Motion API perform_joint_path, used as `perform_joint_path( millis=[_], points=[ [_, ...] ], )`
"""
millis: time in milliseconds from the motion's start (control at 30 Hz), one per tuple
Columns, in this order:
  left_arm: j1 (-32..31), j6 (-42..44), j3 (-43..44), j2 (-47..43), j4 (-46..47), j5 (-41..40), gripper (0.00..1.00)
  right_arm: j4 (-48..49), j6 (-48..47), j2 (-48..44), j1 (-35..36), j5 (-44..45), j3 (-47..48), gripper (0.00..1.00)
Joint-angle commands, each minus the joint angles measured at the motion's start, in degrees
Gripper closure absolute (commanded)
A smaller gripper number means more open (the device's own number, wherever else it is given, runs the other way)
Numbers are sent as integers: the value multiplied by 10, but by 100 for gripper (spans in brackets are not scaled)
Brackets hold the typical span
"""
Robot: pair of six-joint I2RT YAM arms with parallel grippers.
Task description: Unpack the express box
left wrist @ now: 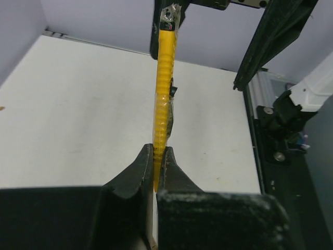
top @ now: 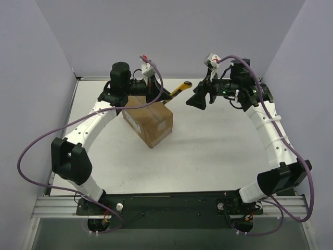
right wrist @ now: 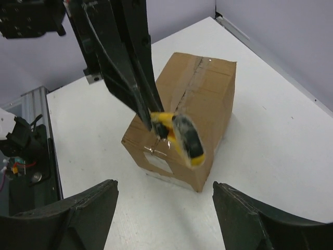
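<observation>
The express box (top: 151,122) is a brown carton standing shut on the table, with a tape seam on top and a white label low on one side. It also shows in the right wrist view (right wrist: 205,96). My left gripper (top: 160,94) is above the box's far edge and is shut on a yellow utility knife (top: 178,89). The knife sticks out to the right, off the table. In the left wrist view the fingers (left wrist: 140,172) clamp the knife's handle (left wrist: 164,94). My right gripper (top: 194,102) is open and empty, facing the knife (right wrist: 182,136) from the right.
White tabletop (top: 218,151) with grey walls at the back and sides. A black rail (top: 171,203) carrying the arm bases runs along the near edge. The right arm's purple cable (top: 291,151) loops beside that arm.
</observation>
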Motion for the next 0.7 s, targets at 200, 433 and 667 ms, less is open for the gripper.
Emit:
perform_joint_path(
  millis=[200,433,667],
  points=[
    [0,-225,-30,17,207,101,100,181,159,49,15,-68,16,35],
    [0,-256,-30,30,238,108,100,191,182,56,35,-85,5,43],
    [0,-260,-27,35,247,109,100,200,192,58,52,-95,-1,53]
  ],
)
